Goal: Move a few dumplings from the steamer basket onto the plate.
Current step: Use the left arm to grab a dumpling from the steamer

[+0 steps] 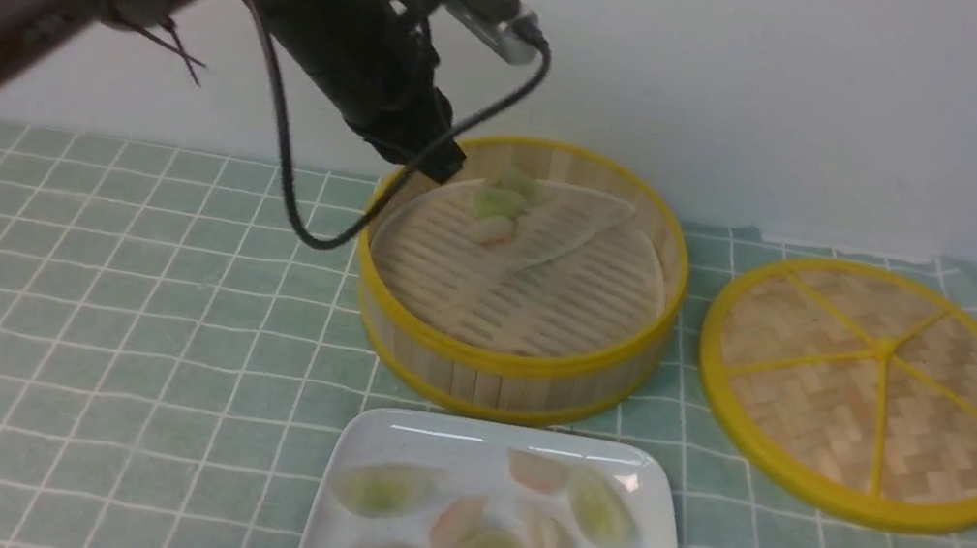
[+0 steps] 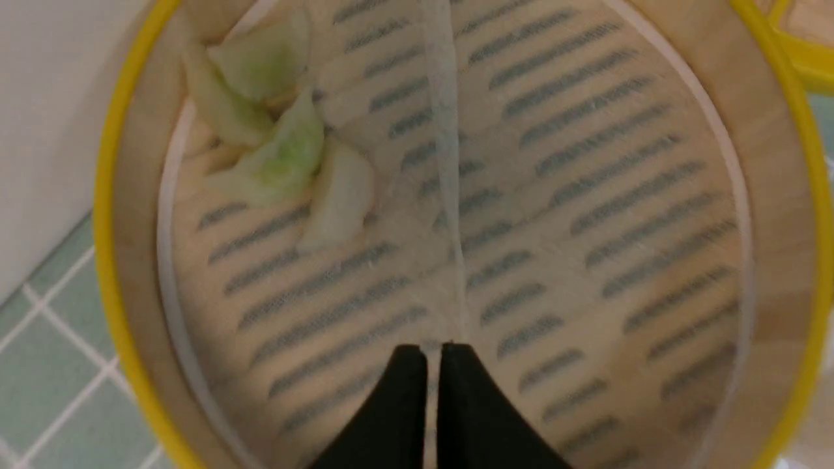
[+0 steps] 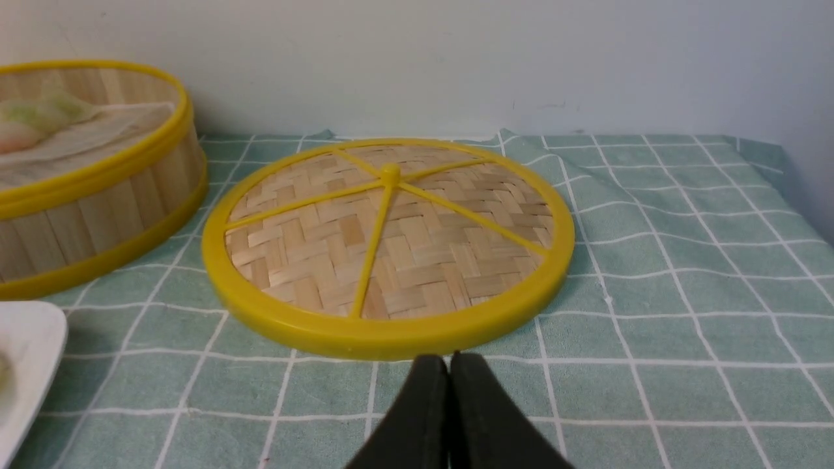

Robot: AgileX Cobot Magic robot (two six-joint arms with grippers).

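Note:
The steamer basket (image 1: 514, 361) stands mid-table with a few dumplings (image 1: 500, 202) bunched at its far left: pale green ones and a pale peach one. In the left wrist view they lie as a cluster (image 2: 280, 156) on the slatted floor, inside the basket wall (image 2: 775, 195). My left gripper (image 2: 433, 348) hovers over the basket floor, jaws nearly together and empty, apart from the cluster; in the front view its tip (image 1: 444, 171) is at the basket's left rear rim. The white plate (image 1: 422, 445) in front holds several dumplings (image 1: 495, 540). My right gripper (image 3: 449, 357) is shut and empty above the cloth.
The flat woven lid (image 1: 872, 389) with yellow spokes lies to the right of the basket, just ahead of my right gripper in the right wrist view (image 3: 391, 247). The pale liner (image 1: 574, 229) is folded over inside the basket. A green checked cloth (image 1: 150, 309) covers the table; a wall stands behind.

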